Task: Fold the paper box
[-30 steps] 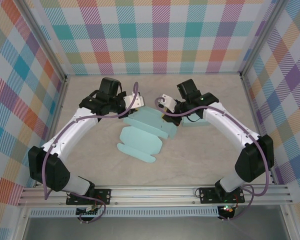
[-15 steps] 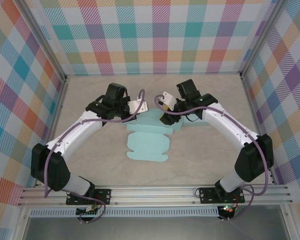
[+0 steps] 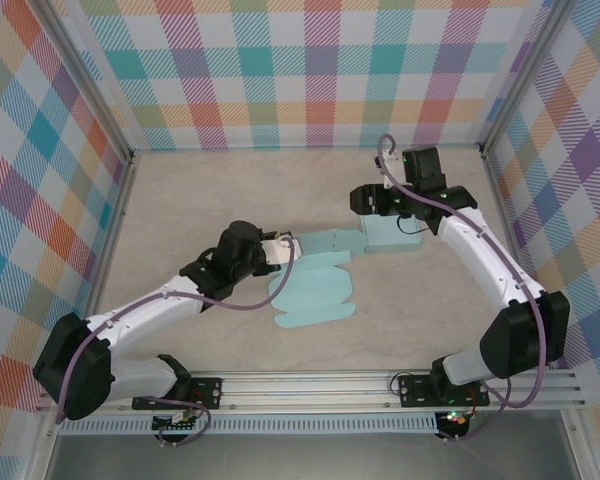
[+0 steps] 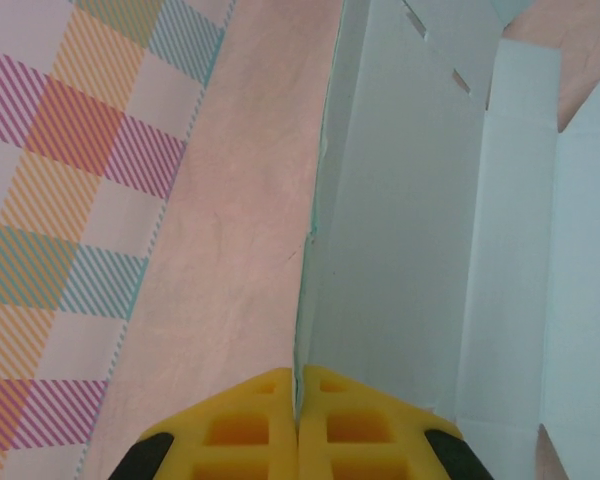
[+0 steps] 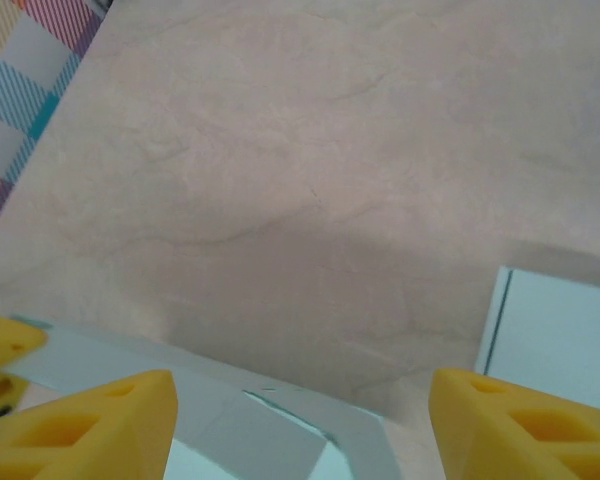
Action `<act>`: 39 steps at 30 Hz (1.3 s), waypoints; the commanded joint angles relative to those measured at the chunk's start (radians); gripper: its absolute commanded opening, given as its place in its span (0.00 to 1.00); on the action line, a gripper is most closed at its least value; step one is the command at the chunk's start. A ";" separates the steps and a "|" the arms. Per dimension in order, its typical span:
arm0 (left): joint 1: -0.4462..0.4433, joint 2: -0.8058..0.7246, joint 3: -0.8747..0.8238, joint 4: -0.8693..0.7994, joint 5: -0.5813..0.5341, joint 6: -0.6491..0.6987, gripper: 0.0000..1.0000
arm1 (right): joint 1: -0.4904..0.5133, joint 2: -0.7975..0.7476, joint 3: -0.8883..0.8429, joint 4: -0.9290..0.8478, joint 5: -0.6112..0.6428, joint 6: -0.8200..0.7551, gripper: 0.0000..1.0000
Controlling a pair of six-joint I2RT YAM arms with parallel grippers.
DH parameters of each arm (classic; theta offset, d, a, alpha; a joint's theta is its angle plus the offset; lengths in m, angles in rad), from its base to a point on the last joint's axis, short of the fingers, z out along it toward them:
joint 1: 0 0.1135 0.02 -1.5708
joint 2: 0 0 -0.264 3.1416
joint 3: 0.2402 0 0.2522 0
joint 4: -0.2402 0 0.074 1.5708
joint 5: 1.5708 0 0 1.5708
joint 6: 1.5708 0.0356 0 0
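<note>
The paper box (image 3: pixel 315 282) is a pale blue cut-out sheet lying mostly flat at mid-table, with one panel raised along its far edge. My left gripper (image 3: pixel 283 250) is shut on that far edge. In the left wrist view the thin panel edge is pinched between the yellow fingertips (image 4: pixel 270 400), and the paper box (image 4: pixel 410 220) stretches away to the right. My right gripper (image 3: pixel 363 203) hangs open above the table, behind the sheet's far right corner. The right wrist view has its gripper (image 5: pixel 300 425) with jaws wide apart, nothing between them, and a flap of the paper box (image 5: pixel 230 425) below.
A second pale blue box (image 3: pixel 392 234), standing folded, sits just right of the sheet under the right arm; its corner (image 5: pixel 560 335) appears in the right wrist view. Checked walls (image 3: pixel 320 70) enclose the table on three sides. Bare tabletop (image 3: pixel 200 190) lies at the far left.
The right gripper has opened, let go of the sheet and drawn back to the far right. The left gripper has dragged the sheet nearer and slightly right, and is now shut on its edge.
</note>
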 commanded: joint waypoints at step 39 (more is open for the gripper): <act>-0.115 0.179 -0.098 0.456 -0.341 0.060 0.00 | 0.161 0.303 0.056 0.184 -0.149 0.355 0.31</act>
